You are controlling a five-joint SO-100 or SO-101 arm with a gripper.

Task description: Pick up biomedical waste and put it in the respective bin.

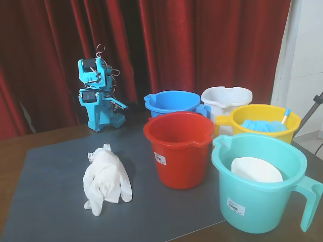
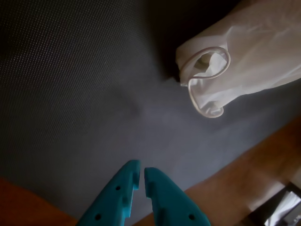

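Tool: empty, tips almost closed, hovering over the grey mat.
Glove bundle: lies on the mat, on the worktop, apart from the tool; rolled cuff faces it in the wrist view.
Approach: spread the tips wide, descend on the thick middle, not the limp fingers.
Bins: red bucket stands nearest.
Unclear: bundle cut off in the wrist view; arm folded at the back.
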